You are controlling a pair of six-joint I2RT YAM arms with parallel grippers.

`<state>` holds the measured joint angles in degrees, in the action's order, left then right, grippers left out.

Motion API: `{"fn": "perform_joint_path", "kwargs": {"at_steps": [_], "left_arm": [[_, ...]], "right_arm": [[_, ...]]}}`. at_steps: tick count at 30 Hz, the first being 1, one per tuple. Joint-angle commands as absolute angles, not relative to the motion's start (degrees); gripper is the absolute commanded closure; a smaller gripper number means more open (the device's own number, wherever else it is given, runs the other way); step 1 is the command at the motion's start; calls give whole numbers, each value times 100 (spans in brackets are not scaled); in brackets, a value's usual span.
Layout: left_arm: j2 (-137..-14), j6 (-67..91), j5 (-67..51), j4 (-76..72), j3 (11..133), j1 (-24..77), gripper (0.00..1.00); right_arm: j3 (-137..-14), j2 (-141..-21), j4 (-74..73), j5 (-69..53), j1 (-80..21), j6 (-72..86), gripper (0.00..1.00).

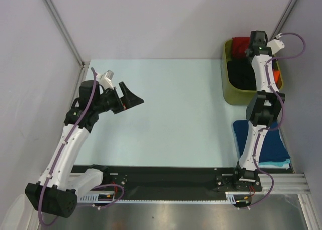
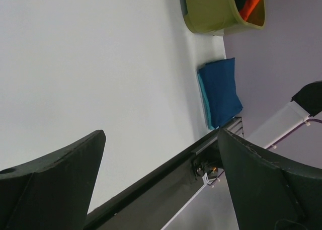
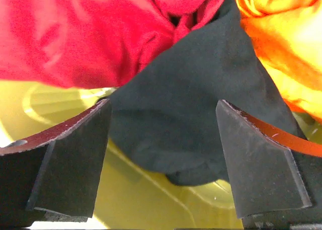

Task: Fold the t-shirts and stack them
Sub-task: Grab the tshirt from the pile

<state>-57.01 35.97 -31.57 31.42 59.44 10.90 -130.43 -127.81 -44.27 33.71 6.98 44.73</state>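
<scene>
From above, the left tool (image 1: 130,96) hangs over the left part of the pale surface (image 1: 181,114), its two dark fingers spread wide with nothing between them. The right arm reaches to the far right corner, where the right tool (image 1: 255,48) dips into the olive bin (image 1: 227,86); from up here its fingers are hidden under the wrist. In the bin I can make out a red t-shirt (image 1: 240,43) at the far end, a black t-shirt (image 1: 240,74) nearer, and an orange t-shirt (image 1: 275,78) along the right wall. Near the right arm's base a folded dark blue t-shirt (image 1: 269,147) lies on the surface, with a teal t-shirt (image 1: 275,164) peeking out beneath it at the near edge.

Through the left wrist camera, the left tool (image 2: 161,134) stands wide over bare surface (image 2: 90,64). Well beyond it sits the dark blue t-shirt (image 2: 221,89) stacked on the teal t-shirt (image 2: 202,96), and farther off the bin (image 2: 206,13) with the orange t-shirt (image 2: 251,6) showing over its rim.

Through the right wrist camera, the right tool (image 3: 163,106) is spread wide inside the bin (image 3: 151,200), gripping nothing. The crumpled black t-shirt (image 3: 201,89) fills the gap between the fingers, the red t-shirt (image 3: 75,33) bunched to its left and the orange t-shirt (image 3: 282,39) to its right. Whether the fingers touch the black cloth I cannot tell.
</scene>
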Motion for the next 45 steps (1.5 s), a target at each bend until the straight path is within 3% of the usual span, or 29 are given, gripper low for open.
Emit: {"fn": "perform_joint_path", "kwargs": {"at_steps": [1, 4, 11, 12, 14, 15, 23, 30, 35, 41, 45], "left_arm": [[-5906, 3305, -3076, 3199, 6389, 1046, 0], [-6081, 3164, -2963, 3295, 6556, 1046, 0], [-6337, 2848, -2655, 3577, 6908, 1099, 0], [-6354, 2787, -2620, 3612, 6995, 1099, 0], [-6407, 2742, -2558, 3656, 7075, 1107, 0], [-6416, 2742, -2540, 3665, 7127, 1107, 0], [-6399, 2865, -2716, 3612, 7347, 1125, 0], [-5575, 3014, -2733, 3876, 7287, 1178, 0], [-4993, 3225, -2918, 4210, 6840, 1151, 0], [-4685, 3419, -2997, 4420, 6688, 976, 0], [-4641, 3322, -2717, 4798, 7189, 879, 0]], "right_arm": [[-13517, -13086, -4729, 3481, 817, 4667, 12], [-13509, -13280, -4544, 3376, 861, 4649, 14], [-13692, -13623, -4052, 3068, 949, 4474, 49], [-13937, -13693, -4130, 3024, 967, 4456, 64], [-14149, -13667, -4201, 2918, 967, 4386, 82], [-14211, -13606, -4236, 2909, 967, 4360, 100], [-13976, -11940, -3939, 3041, 748, 3868, 100], [-13464, -10381, -2128, 3112, 203, 2709, 100], [-13403, -9722, -829, 3015, -770, 2066, 100], [-13922, -9475, -581, 2760, -2098, 2303, 100], [-13484, -9291, -782, 2716, -3677, 2320, 100]]}}
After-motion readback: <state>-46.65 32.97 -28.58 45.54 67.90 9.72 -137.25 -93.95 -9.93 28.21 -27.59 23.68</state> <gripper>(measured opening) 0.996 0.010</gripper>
